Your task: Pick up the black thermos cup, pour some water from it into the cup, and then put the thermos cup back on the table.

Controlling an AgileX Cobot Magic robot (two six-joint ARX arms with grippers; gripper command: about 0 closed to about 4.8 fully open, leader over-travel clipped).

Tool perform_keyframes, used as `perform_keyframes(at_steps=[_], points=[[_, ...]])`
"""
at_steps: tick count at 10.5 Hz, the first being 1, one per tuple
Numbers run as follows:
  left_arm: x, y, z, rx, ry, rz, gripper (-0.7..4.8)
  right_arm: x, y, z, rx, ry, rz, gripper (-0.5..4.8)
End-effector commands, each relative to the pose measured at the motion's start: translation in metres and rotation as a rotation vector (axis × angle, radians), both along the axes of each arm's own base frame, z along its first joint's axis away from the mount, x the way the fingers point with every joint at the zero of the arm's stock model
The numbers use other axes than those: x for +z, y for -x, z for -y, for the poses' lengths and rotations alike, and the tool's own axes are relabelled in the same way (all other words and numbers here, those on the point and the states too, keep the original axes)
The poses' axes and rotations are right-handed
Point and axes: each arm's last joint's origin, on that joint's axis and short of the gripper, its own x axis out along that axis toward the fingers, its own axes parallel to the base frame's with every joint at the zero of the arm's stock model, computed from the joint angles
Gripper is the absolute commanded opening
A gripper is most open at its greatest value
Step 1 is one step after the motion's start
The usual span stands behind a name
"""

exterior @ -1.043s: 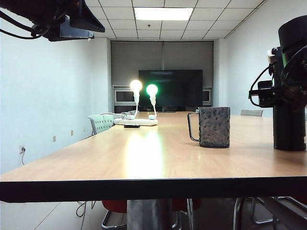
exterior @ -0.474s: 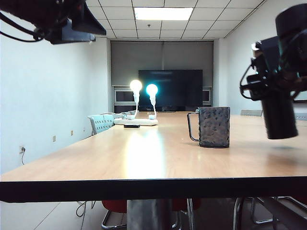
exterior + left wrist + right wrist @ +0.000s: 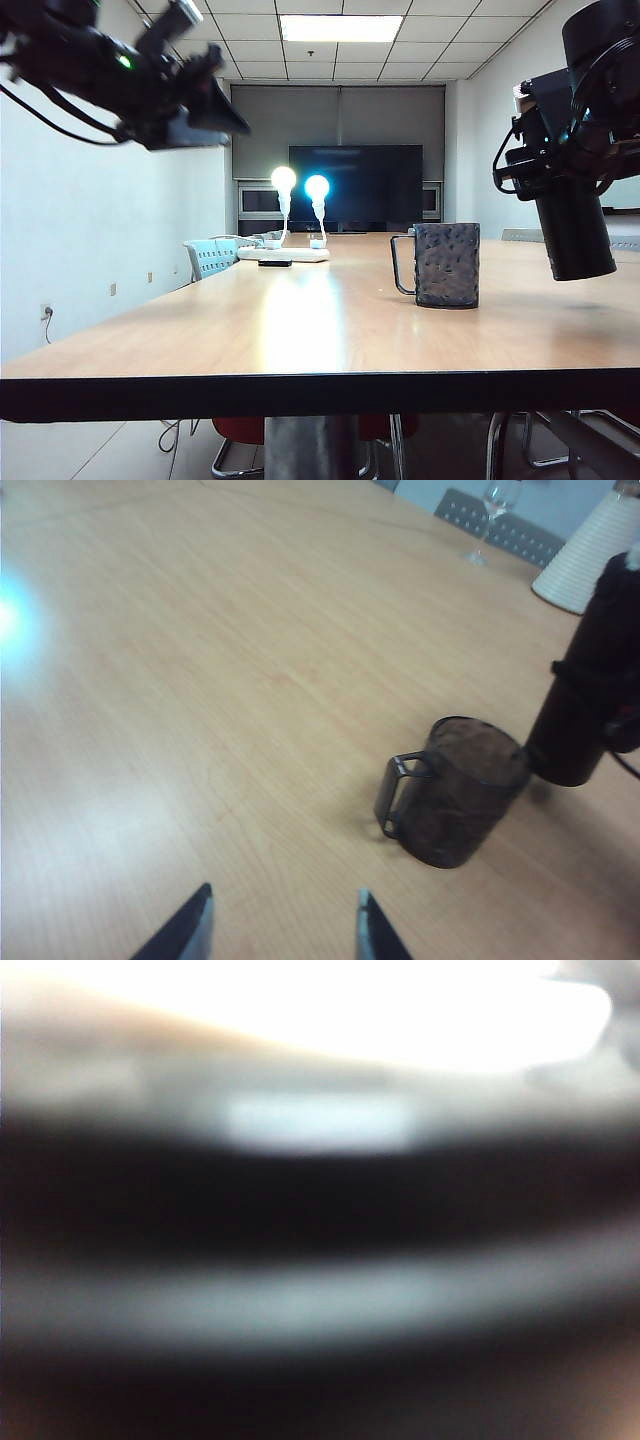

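Observation:
The black thermos cup hangs clear of the table, slightly tilted, to the right of the cup. My right gripper is shut on its upper part. In the right wrist view only a blurred dark surface shows, close up. The grey dimpled cup stands upright with its thin handle towards the left. From the left wrist view the cup has the thermos just behind it. My left gripper is open and empty above the bare table, short of the cup. In the exterior view the left gripper is high at the upper left.
Two lit bulbs stand on a white power strip at the far end, with a small black object beside it. A wine glass and a white ribbed cone stand beyond the thermos. Chairs line the table.
The right gripper has lifted the thermos off the table, tilted it and brought it a little towards the cup. The left arm has swung down and forward at the upper left.

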Motion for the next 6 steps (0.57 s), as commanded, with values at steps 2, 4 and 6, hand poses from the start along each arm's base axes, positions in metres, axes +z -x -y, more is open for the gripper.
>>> perform_keyframes(at_steps=[2, 4, 6], points=[[-0.015, -0.061, 0.024, -0.166, 0.025, -0.009, 2.93, 0.018, -0.002, -0.001, 0.019, 0.112, 0.059, 1.48], [-0.025, -0.078, 0.04, -0.215, 0.001, 0.003, 4.4, 0.017, -0.002, -0.001, 0.025, 0.154, 0.046, 1.48], [-0.036, -0.082, 0.06, -0.196, -0.063, 0.043, 4.25, 0.017, -0.002, -0.001, 0.033, 0.221, 0.025, 1.48]])
